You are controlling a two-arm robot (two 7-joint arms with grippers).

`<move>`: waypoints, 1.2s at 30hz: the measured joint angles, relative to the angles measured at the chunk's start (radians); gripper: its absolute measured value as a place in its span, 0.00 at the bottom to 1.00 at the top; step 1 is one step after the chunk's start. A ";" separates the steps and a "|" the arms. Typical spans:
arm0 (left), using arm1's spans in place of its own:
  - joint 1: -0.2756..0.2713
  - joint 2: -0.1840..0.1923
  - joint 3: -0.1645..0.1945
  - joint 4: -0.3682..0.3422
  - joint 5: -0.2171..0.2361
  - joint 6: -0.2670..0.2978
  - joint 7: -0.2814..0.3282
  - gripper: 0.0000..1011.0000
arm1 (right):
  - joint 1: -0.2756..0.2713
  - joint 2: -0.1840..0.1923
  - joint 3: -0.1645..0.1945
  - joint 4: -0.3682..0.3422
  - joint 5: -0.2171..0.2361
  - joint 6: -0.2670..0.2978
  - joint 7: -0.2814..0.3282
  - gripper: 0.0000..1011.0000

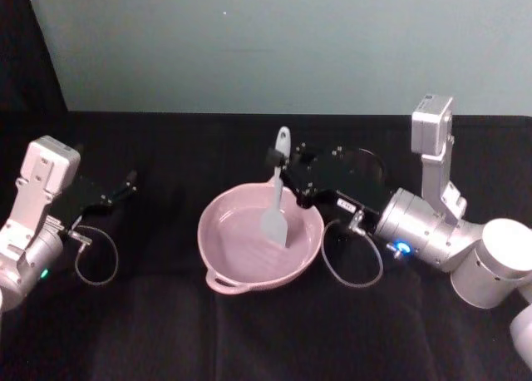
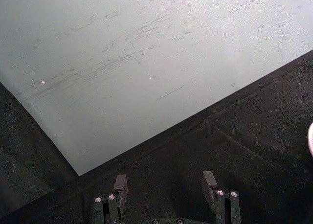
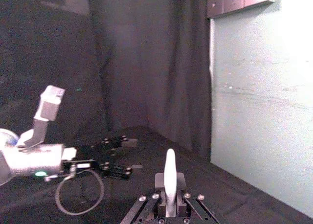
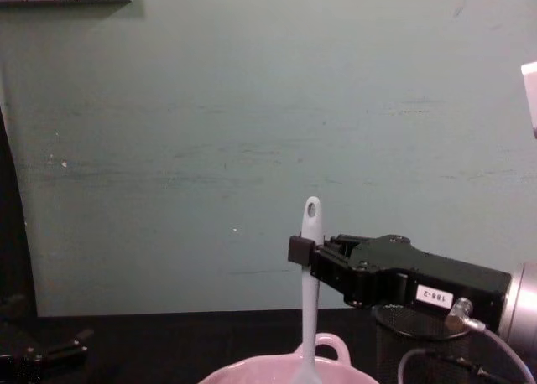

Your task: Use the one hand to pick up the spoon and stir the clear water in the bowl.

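black-draped table [image 1: 166, 331]; pale pink bowl [image 1: 233, 235] stands near centre; black mesh cup [image 4: 386, 334] near it, to right.

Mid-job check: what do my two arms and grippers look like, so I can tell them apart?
The right gripper and left gripper are both black with flat fingers, on silver cylindrical wrists. Each wrist carries a white boxy block and a looping grey cable. The right one has a small white number label and a blue light; the left wrist shows a green light.

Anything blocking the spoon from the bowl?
Nothing visible. The right gripper holds the spoon upright by its handle, blade down inside the bowl. The left gripper is parked open at the left, apart.
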 joint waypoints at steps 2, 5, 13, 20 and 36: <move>0.000 0.000 0.000 0.000 0.000 0.000 0.000 1.00 | -0.010 0.006 -0.007 -0.015 0.006 0.006 0.005 0.11; 0.000 0.000 0.000 0.000 0.000 0.000 0.000 1.00 | -0.018 0.009 -0.019 -0.028 0.012 0.013 0.011 0.11; 0.000 0.000 0.000 0.000 0.000 0.000 0.000 1.00 | -0.013 -0.006 -0.054 -0.033 0.012 0.022 0.012 0.11; 0.000 0.000 0.000 0.000 0.000 0.000 0.000 1.00 | 0.020 -0.037 -0.074 0.005 -0.005 0.019 -0.006 0.11; 0.000 0.000 0.000 0.000 0.000 0.000 0.000 1.00 | 0.102 -0.107 -0.052 0.145 -0.044 -0.015 -0.058 0.11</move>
